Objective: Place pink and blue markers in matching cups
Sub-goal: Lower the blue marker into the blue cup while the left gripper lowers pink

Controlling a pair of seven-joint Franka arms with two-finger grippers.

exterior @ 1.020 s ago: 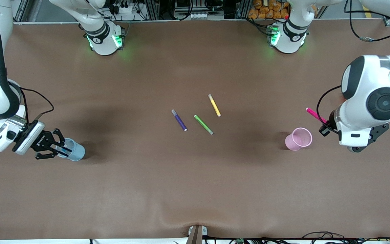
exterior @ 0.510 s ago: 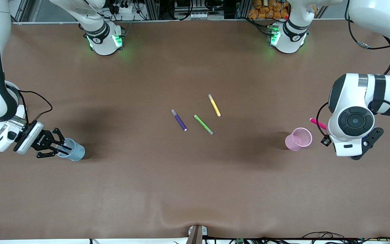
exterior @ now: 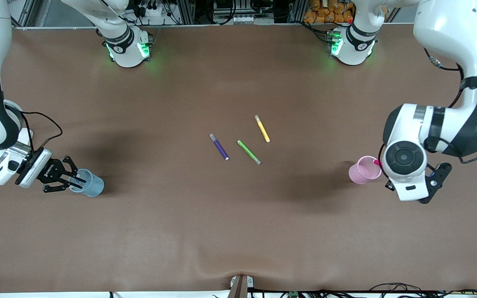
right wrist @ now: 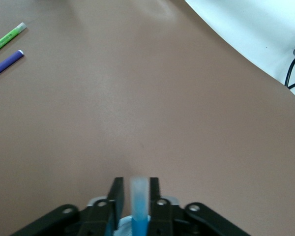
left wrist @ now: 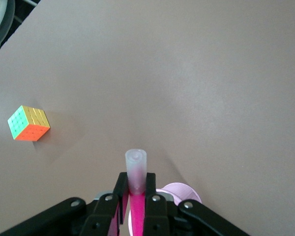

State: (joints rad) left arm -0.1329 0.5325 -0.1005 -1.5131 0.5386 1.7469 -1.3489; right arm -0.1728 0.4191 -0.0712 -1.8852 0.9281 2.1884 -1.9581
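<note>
Pink plastic showed between the fingers of the left gripper (left wrist: 136, 209), which were closed on the pink marker (left wrist: 136, 172), its pale cap sticking out past the fingertips. That gripper hung over the rim of the pink cup (exterior: 365, 169), which stood toward the left arm's end of the table. Toward the right arm's end, the right gripper (exterior: 73, 181) hung over the blue cup (exterior: 88, 183), its fingers set a little apart with the blue marker (right wrist: 138, 204) upright between them, not clearly pinched. Near the middle of the table (exterior: 238, 215) lay a purple pen (exterior: 219, 147), a green pen (exterior: 249, 152) and a yellow pen (exterior: 262, 128). A colour cube (left wrist: 28, 123) sat on the table in the left wrist view.
</note>
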